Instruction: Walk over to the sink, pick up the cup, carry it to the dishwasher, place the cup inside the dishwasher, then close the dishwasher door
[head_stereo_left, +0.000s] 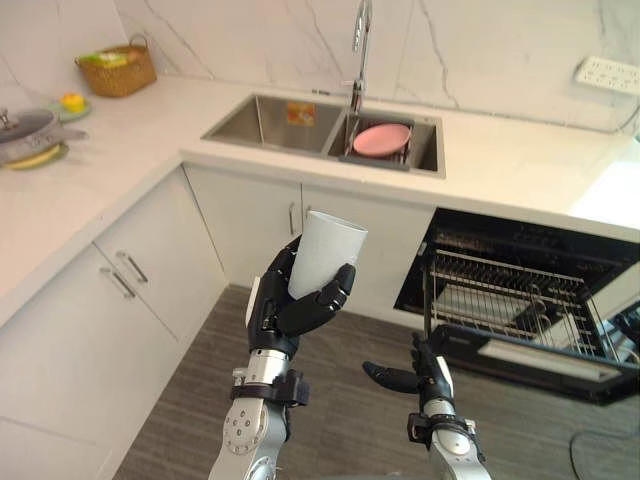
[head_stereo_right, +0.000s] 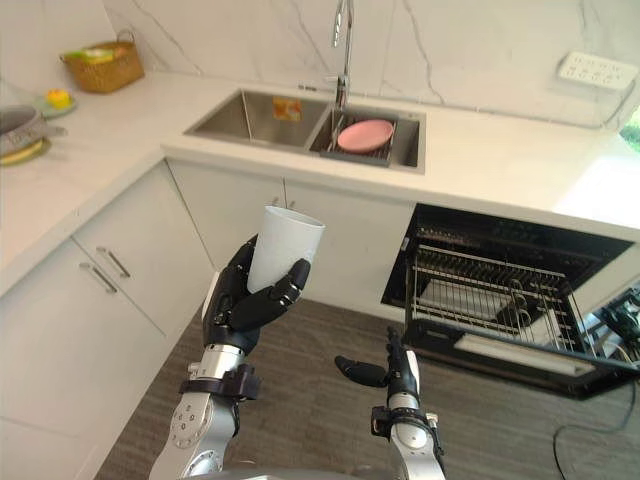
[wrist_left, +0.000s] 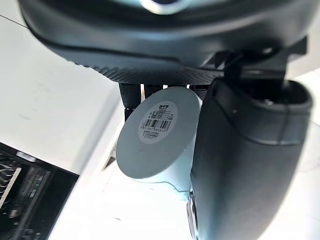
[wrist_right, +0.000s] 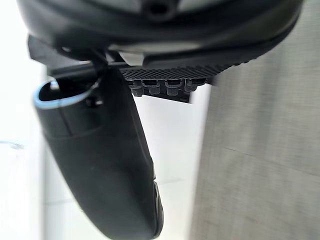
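A pale grey cup (head_stereo_left: 328, 252) is held upright in front of the white cabinets, with my left hand (head_stereo_left: 290, 305) shut round its lower half. Its labelled base (wrist_left: 156, 135) shows between the fingers and thumb in the left wrist view. The sink (head_stereo_left: 262, 120) lies beyond it in the counter. The dishwasher (head_stereo_left: 525, 300) stands open at the right, its wire rack (head_stereo_left: 510, 290) pulled out over the lowered door (head_stereo_left: 540, 362). My right hand (head_stereo_left: 425, 375) hangs low near the door's front corner, fingers straight and empty.
A pink plate (head_stereo_left: 382, 138) rests in the sink's right basin under the tap (head_stereo_left: 359, 50). A wicker basket (head_stereo_left: 118, 68) and dishes (head_stereo_left: 35, 135) sit on the left counter. A white socket strip (head_stereo_left: 607, 75) is on the back wall.
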